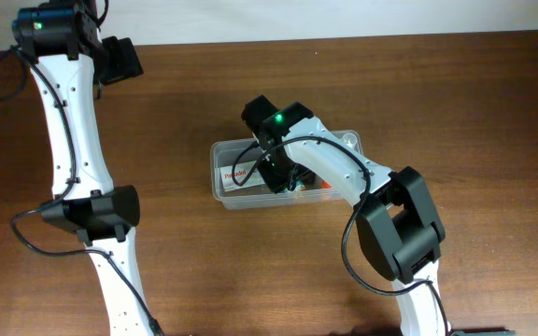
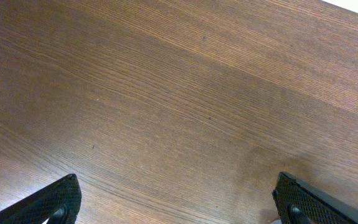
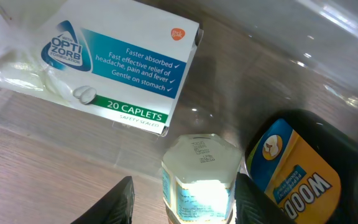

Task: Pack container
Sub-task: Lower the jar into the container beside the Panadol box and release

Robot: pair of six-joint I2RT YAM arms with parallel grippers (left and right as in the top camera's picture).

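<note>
The container (image 1: 224,193) is a clear plastic tub in the middle of the table. My right gripper (image 1: 278,174) reaches down into it. In the right wrist view a small clear bottle (image 3: 201,177) with a blue-and-white label stands between my right gripper's (image 3: 184,186) fingers. The left finger (image 3: 120,199) stands apart from the bottle, so the jaws are open. A white and blue caplet box (image 3: 120,68) lies flat in the tub beyond the bottle. A dark bottle with a yellow label (image 3: 300,177) lies to the right. My left gripper (image 2: 177,177) is open over bare wood.
The tub's clear wall (image 3: 328,28) rises at the upper right of the right wrist view. My left arm (image 1: 73,140) stretches along the table's left side, its gripper (image 1: 120,58) near the far edge. Brown wooden tabletop (image 1: 456,103) surrounds the tub.
</note>
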